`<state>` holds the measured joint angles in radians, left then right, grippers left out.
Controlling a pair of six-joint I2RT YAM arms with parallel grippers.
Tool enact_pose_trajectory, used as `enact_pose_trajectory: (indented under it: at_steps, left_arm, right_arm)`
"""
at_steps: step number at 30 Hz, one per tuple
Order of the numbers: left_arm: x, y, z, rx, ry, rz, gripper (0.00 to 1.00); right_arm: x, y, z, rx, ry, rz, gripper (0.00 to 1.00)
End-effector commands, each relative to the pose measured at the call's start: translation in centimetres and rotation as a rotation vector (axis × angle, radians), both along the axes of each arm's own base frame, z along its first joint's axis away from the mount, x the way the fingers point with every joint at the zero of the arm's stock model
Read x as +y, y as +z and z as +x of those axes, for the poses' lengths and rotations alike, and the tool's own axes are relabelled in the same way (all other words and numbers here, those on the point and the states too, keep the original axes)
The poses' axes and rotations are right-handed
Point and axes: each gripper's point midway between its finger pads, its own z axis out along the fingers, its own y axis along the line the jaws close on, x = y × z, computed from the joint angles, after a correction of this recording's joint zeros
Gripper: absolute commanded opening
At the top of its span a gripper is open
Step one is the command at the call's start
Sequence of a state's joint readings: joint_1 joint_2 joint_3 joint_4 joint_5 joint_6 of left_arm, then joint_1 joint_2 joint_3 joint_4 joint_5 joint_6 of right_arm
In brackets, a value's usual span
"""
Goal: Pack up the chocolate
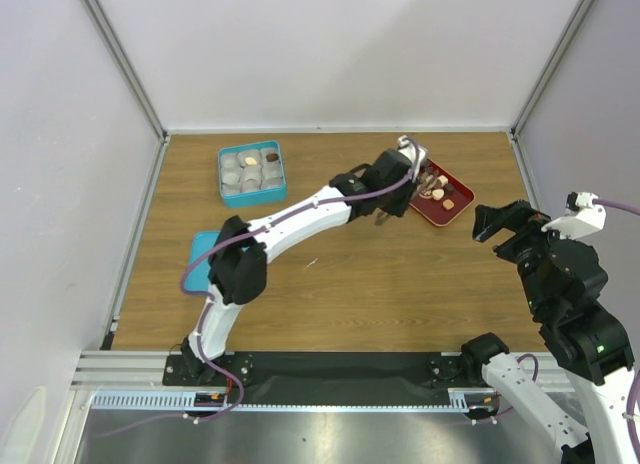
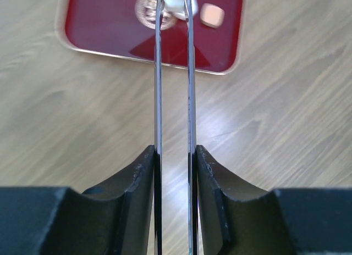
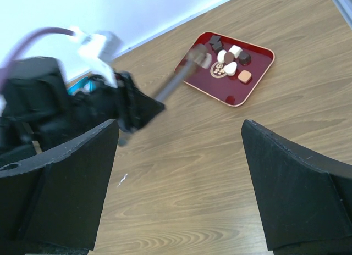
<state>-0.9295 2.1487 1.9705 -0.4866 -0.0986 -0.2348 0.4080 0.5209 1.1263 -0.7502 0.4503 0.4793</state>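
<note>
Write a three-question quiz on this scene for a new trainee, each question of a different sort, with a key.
1. True or false: the left hand is shut on the metal tongs.
2. Pick one. The tips of the tongs reach over: A. the red tray that holds the chocolates; B. the teal box; C. the bare wood of the table.
3. Fill in the gap: the right hand is ____ and holds nothing.

Key: 1 true; 2 A; 3 open.
</note>
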Motion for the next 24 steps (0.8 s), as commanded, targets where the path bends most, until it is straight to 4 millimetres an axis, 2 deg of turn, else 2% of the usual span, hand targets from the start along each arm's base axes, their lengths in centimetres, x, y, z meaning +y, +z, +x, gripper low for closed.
enact_pose_trajectory:
  at_steps: [1,5,7,8,10,11,13,14,15,16,17,18,19,20,24]
  left_arm:
    - [3.7,5.8,2.2,-0.092,0.072,-0.058,0.38]
    - [7.6,6.9,3.9,-0.105,0.144,-0.057,0.38]
    - [10.5,7.3,5.0,-0.113,0.198,-0.052,0.38]
    - [12.2,7.5,5.9,-0.115,0.233,-0.051,0.38]
    - [14.8,7.9,6.4,-0.124,0.281,-0.05,0.38]
    - [16.9,7.9,7.4,-0.124,0.323,-0.045,0.38]
    - [19.6,8.3,7.8,-0.133,0.366,-0.04,0.38]
    - [21.9,8.2,8.8,-0.138,0.417,-0.028,0.38]
    - [23.3,7.8,9.0,-0.134,0.439,-0.01,0.38]
    - [24.6,8.3,9.2,-0.142,0.467,-0.012,0.38]
    - [27.0,8.3,10.0,-0.14,0.519,-0.009,0.38]
    - [28.4,7.8,10.1,-0.124,0.548,-0.003,0.38]
    - [29.7,8.2,10.2,-0.127,0.574,-0.01,0.37]
    - [31.9,7.7,10.6,-0.117,0.621,-0.002,0.37]
    - [36.7,7.4,11.0,-0.109,0.717,0.001,0.38]
  right_arm:
    - [0.5,0.5,0.5,-0.018,0.008,0.025,0.99]
    - [0.7,0.3,0.7,-0.014,0.014,0.029,0.99]
    - [0.9,0.3,0.8,-0.015,0.021,0.032,0.99]
    - [0.9,0.3,0.9,-0.015,0.024,0.032,0.99]
    - [1.0,0.2,1.0,-0.011,0.026,0.028,0.99]
    - [1.1,0.2,1.0,-0.011,0.027,0.028,0.99]
    - [1.1,0.2,1.1,-0.012,0.028,0.026,0.99]
    - [1.1,0.2,1.2,-0.012,0.026,0.024,0.99]
    - [1.1,0.1,1.2,-0.013,0.026,0.025,0.99]
    - [1.2,0.1,1.3,-0.013,0.031,0.025,0.99]
    - [1.3,0.0,1.3,-0.013,0.033,0.025,0.99]
    - [1.4,-0.1,1.5,-0.01,0.037,0.026,0.99]
    - [1.5,-0.1,1.5,-0.01,0.038,0.026,0.99]
    - [1.6,-0.1,1.6,-0.011,0.041,0.03,0.99]
    - [1.8,-0.4,1.8,-0.006,0.049,0.03,0.99]
